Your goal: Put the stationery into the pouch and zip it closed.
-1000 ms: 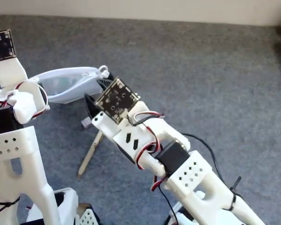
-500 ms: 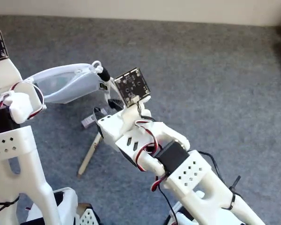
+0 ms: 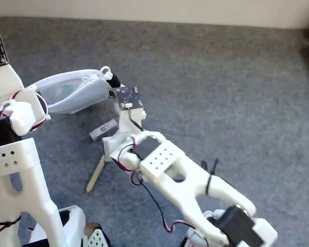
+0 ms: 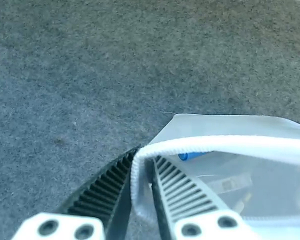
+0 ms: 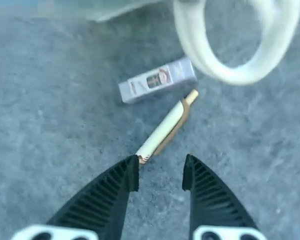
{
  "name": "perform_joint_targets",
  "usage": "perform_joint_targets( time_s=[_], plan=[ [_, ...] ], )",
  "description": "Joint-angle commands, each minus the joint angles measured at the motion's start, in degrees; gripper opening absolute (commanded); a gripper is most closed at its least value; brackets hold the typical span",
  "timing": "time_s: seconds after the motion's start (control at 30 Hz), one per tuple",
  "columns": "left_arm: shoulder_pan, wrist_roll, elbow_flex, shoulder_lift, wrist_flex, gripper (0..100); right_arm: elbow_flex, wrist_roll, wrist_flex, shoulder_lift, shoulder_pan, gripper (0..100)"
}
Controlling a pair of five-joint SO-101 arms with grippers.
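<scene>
Hovering right gripper (image 5: 160, 172): jaws apart, nothing held, sitting at the near end of the pen (image 5: 165, 127) on the carpet. Pen axis runs away from the fingertips toward the grey case (image 5: 157, 80) just beyond. Right arm is nearer. Farther off, left gripper (image 4: 146, 165) is clamped on the pouch (image 4: 230, 145) rim, mouth unzipped. Loose: one pen, one case. One pouch.

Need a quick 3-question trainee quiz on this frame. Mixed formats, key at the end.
1. True or false: the left gripper is shut on the rim of the pouch.
2. The right gripper is: A) open over the pen; B) shut on the pen; C) inside the pouch.
3. How many stationery items lie on the carpet, outside the pouch?
Key: 1 true; 2 A; 3 two, the pen and a grey case.
</scene>
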State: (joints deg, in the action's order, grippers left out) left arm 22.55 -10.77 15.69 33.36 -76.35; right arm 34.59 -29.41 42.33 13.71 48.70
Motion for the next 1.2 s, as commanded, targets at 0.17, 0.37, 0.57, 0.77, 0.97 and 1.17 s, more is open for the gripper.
perform_joint_targets(
  time_s=[0.17,0.37,0.57,0.77,0.97,1.17],
  plan=[
    [0.31,-0.53,-0.13,-1.19,-0.09,1,-13.23,-7.56,0.13,-11.91,0.4,14.1],
    [0.22,-0.35,1.01,-1.19,0.09,1,-19.03,-7.47,0.13,-21.41,0.13,14.1],
    [0.4,-0.35,1.63,-1.19,1.14,1,-23.96,-7.56,0.13,-28.0,-0.84,14.1],
    [0.31,-0.35,1.63,-1.19,1.14,1,-25.98,-7.56,0.4,-32.04,-1.8,13.9],
    [0.4,-0.35,1.71,-1.19,1.14,1,-27.91,-7.56,5.93,-34.95,-1.8,13.9],
    [0.4,-0.35,1.71,-1.19,1.14,1,-34.42,-7.56,16.48,-40.04,-1.8,13.9]
  ],
)
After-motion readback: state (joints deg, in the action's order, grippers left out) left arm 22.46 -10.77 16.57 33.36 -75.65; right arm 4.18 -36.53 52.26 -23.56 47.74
